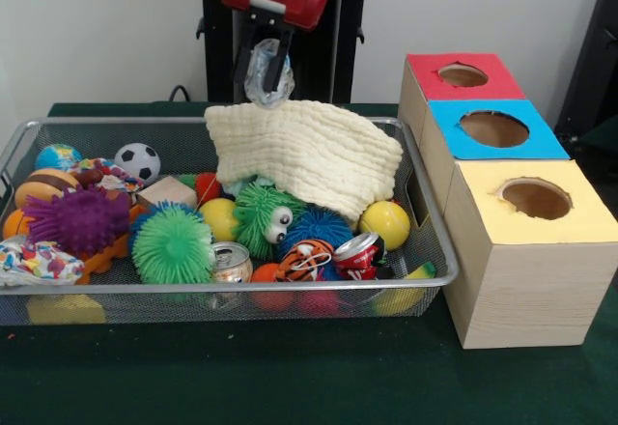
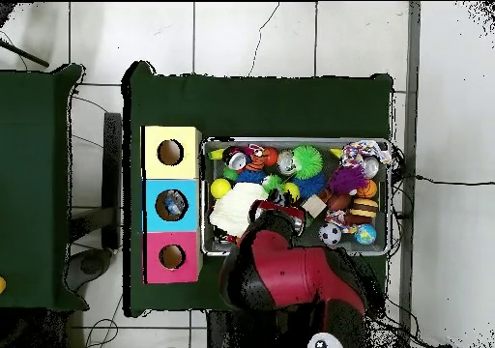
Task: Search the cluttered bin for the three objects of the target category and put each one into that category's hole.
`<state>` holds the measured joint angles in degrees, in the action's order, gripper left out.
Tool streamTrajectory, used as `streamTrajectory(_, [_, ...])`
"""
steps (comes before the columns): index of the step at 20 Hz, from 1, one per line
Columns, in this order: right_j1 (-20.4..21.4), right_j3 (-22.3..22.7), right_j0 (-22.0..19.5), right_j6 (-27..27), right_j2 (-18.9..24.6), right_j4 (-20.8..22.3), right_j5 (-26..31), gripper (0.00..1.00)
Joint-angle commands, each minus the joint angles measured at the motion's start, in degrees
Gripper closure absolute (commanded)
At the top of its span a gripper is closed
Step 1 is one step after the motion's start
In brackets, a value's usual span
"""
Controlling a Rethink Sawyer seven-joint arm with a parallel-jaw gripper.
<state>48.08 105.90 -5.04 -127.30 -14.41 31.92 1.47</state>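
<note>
The bin (image 1: 29, 145) sits on the green table (image 1: 290, 377), left of three boxes in the front view: red (image 1: 462, 77) farthest, blue (image 1: 494, 127) in the middle, yellow (image 1: 536, 201) nearest, each with a round hole on top. From overhead something bluish shows inside the blue box's hole; the other two holes look dark.

The gripper (image 1: 267, 75) hangs over the bin's far edge, its fingers clenched on some clear plastic just above a cream cloth (image 1: 309, 155). The cloth drapes down over the middle of the bin and covers whatever lies behind and beneath it.

Around the cloth lie a green spiky ball (image 1: 172, 244), a purple spiky one (image 1: 77, 220), a green googly-eyed toy (image 1: 266, 214), a blue spiky ball (image 1: 319, 224), two yellow balls (image 1: 386, 222), a small football (image 1: 137, 160), a wooden block (image 1: 166, 191), two cans (image 1: 230, 261) and a tiger-striped toy (image 1: 304, 259).

The near mesh wall blurs the lowest items. Overhead, the arm (image 2: 290, 276) hides part of the bin's far side.
</note>
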Motion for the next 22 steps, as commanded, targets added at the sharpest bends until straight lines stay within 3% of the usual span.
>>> streamTrajectory(1, [3.1,5.1,4.6,-7.7,-2.3,-5.6,11.6,1.0])
streamTrajectory(7, [3.7,5.0,7.8,-8.3,-5.0,-7.5,14.1,1.0])
streamTrajectory(22, [4.7,5.0,10.7,-6.9,-7.5,-10.3,17.0,1.0])
